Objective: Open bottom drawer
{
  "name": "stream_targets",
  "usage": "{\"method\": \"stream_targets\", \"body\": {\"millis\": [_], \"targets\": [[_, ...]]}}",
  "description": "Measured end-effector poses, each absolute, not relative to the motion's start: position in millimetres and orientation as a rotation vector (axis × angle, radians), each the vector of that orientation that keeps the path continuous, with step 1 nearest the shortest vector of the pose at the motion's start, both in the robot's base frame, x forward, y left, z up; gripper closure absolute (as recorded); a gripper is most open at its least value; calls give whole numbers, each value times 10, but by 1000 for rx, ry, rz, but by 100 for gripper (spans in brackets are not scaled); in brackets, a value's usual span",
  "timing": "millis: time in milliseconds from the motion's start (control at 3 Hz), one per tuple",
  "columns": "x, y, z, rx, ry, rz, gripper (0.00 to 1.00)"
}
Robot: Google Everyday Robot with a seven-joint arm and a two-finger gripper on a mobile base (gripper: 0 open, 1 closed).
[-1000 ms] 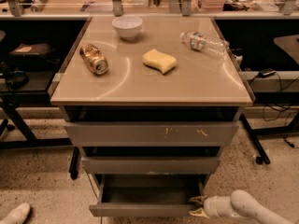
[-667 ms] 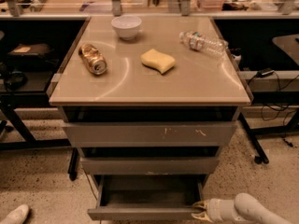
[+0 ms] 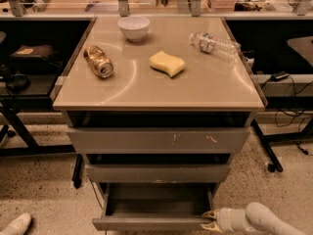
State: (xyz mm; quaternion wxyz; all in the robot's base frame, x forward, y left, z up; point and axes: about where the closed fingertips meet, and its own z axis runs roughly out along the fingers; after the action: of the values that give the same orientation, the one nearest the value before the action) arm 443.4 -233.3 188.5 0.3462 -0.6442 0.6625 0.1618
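The bottom drawer stands pulled out toward the near side, lowest in the cabinet, with its dark tray showing. The gripper is at the drawer front's right end, its fingers partly open at that edge.

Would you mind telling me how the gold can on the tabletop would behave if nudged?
The can lies on its side, so it would probably roll across the smooth tabletop. It looks like a thin drinks can, so likely light and easily dented. The gripper is down below, at the right front corner of the bottom drawer.
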Motion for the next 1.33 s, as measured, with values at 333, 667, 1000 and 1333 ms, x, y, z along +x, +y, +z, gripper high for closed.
{"method": "stream_targets", "body": {"millis": [333,667,1000,1333], "targets": [[4432,-2327,1877,-1672,1719,422,35],[4364,-2341,1755,-1671,1740,454,11],[4363,-2341,1763,-1671,1740,454,14],[4114,-2400,1572,-1701,1758,508,39]]}}
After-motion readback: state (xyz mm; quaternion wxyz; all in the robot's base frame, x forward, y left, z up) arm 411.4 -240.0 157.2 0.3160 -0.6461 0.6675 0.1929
